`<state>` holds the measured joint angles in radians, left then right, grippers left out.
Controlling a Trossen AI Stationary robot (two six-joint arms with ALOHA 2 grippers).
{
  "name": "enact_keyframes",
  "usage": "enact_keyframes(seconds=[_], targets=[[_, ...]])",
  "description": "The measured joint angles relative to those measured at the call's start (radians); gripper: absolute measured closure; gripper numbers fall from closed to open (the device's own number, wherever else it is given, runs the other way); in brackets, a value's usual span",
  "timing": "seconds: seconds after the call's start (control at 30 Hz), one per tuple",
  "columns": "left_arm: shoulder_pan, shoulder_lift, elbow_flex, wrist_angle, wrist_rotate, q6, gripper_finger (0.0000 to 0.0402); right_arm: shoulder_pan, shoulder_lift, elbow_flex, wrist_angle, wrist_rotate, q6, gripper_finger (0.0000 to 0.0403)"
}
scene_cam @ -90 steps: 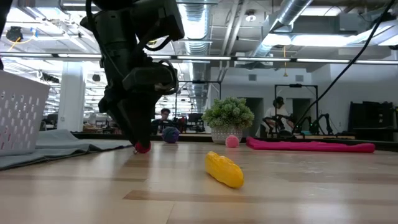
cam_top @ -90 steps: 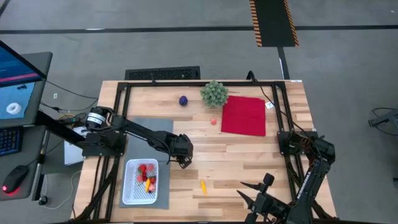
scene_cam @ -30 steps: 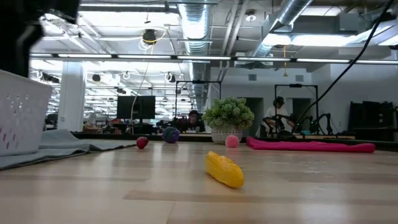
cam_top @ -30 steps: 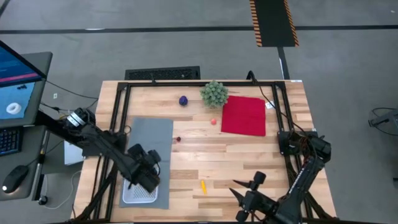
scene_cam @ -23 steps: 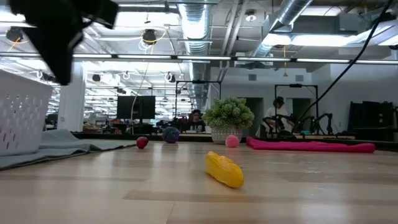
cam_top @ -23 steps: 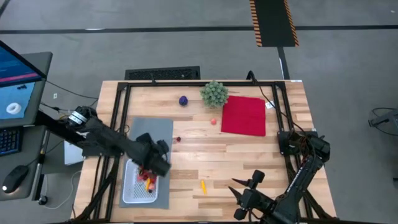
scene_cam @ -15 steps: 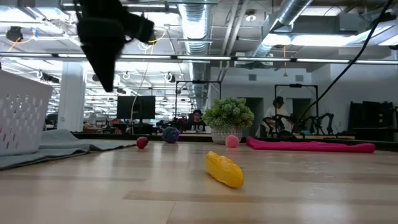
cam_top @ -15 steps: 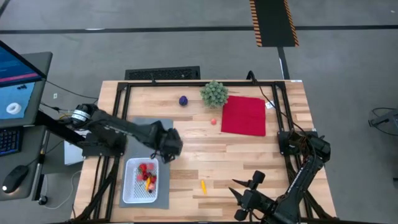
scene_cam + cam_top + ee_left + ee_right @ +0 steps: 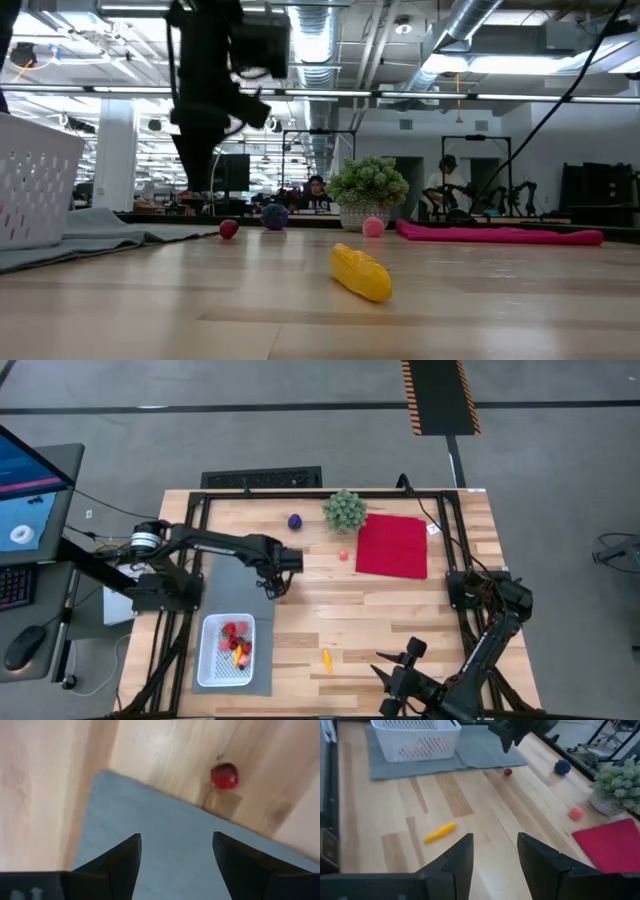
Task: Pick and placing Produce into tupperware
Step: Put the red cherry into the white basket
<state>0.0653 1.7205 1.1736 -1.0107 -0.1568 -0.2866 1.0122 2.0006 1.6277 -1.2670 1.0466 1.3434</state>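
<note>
Left end effector [image 9: 274, 592] moved off tupperware [image 9: 226, 651]

The left gripper [image 9: 274, 588] hangs with fingers apart above the grey mat's [image 9: 240, 565] far corner. Nothing stands between it and the small red fruit [image 9: 224, 776] on bare wood just beyond. Farther off, the purple ball [image 9: 294, 521] and green plant [image 9: 344, 510] crowd the table's far edge.
</note>
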Motion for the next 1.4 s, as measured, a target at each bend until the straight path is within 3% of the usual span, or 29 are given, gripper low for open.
enact_keyframes(seconds=[0.33, 0.8, 1.07, 1.4], targets=[[0.039, 0.172, 0.001, 0.05, 0.055, 0.088, 0.0168, 0.003, 0.0, -0.002, 0.004, -0.014, 0.002, 0.0228], [0.033, 0.17, 0.037, 0.109, 0.045, 0.135, 0.024, 0.002, 0.0, -0.002, 0.006, -0.018, 0.0, 0.0228], [0.029, 0.179, 0.037, 0.16, 0.09, 0.163, 0.0246, 0.002, 0.0, -0.002, 0.008, -0.022, 0.0, 0.0228], [0.016, 0.179, 0.037, 0.226, 0.065, 0.193, 0.0246, 0.002, 0.0, -0.002, 0.013, -0.025, -0.008, 0.0228]])
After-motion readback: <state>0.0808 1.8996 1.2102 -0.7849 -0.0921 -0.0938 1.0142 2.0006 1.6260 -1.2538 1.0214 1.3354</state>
